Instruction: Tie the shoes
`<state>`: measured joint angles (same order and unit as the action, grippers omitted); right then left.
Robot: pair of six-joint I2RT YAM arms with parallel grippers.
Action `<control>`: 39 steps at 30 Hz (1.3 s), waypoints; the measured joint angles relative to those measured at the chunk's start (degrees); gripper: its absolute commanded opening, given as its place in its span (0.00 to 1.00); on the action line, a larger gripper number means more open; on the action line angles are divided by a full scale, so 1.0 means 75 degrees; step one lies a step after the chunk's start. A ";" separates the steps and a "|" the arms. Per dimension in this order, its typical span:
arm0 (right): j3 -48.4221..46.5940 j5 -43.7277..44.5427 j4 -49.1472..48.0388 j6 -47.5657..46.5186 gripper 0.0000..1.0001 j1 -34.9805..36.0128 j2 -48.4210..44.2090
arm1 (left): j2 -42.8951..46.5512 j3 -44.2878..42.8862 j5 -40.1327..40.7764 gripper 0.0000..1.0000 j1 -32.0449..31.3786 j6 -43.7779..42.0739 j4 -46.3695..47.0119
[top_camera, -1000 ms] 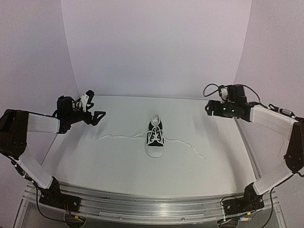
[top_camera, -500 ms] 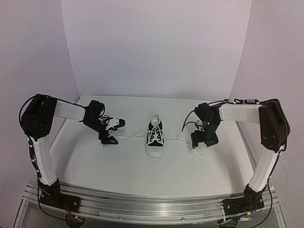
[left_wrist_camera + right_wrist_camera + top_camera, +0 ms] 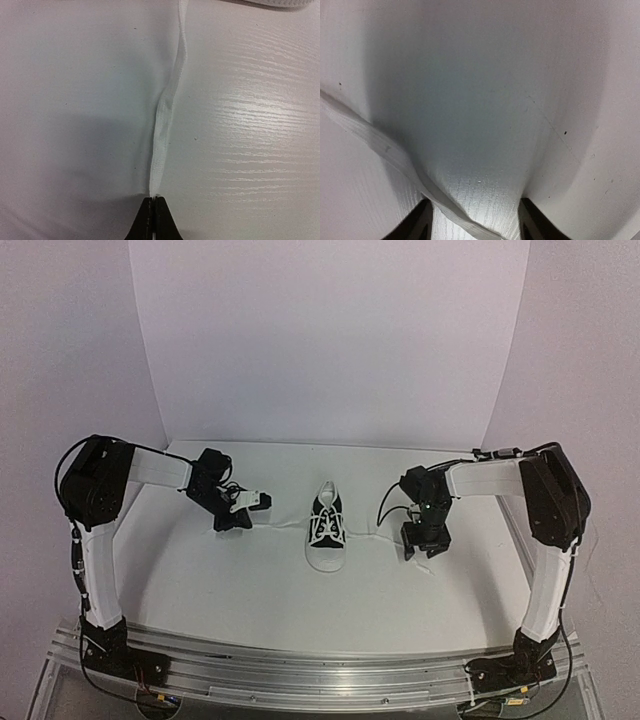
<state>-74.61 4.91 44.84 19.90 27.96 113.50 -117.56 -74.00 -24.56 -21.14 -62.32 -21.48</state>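
Observation:
The shoe (image 3: 327, 523), a small black sneaker with a white toe cap, stands mid-table with its toe toward the arms. Its white laces trail out flat to either side. My left gripper (image 3: 226, 525) is down on the table left of the shoe. In the left wrist view the left gripper (image 3: 154, 201) is shut on the left lace (image 3: 165, 125), which runs straight away from the tips. My right gripper (image 3: 418, 550) is down right of the shoe. In the right wrist view the right gripper (image 3: 475, 227) is open, and the right lace (image 3: 380, 142) crosses slantwise between its fingers.
The white table (image 3: 250, 590) is closed in by a white back wall (image 3: 320, 350) and side walls. A metal rail (image 3: 320, 675) carrying both arm bases runs along the near edge. The right lace's free end (image 3: 430, 570) lies just beyond my right gripper.
Both arms swung in from the table's sides and came down onto the laces. The left gripper went from open to shut on the left lace. The right jaws narrowed around the right lace.

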 measured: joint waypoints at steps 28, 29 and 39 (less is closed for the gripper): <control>-0.7604 -0.0770 -0.0619 0.0774 0.00 0.1481 0.1084 | 0.2624 -0.1833 -0.1029 0.00 -0.1411 0.2213 -0.3173; -0.7956 -0.0973 -0.0713 0.0797 0.00 0.1682 0.1387 | 0.2678 -0.1833 -0.1091 0.00 -0.1398 0.2251 -0.3194; -0.8236 -0.2743 -0.0896 0.1059 0.34 0.2518 0.3687 | 0.3058 -0.1518 -0.1511 0.00 -0.1289 0.2244 -0.3223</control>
<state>-136.38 -15.67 38.12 27.84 46.84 141.15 -94.62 -85.38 -35.89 -30.81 -45.49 -45.65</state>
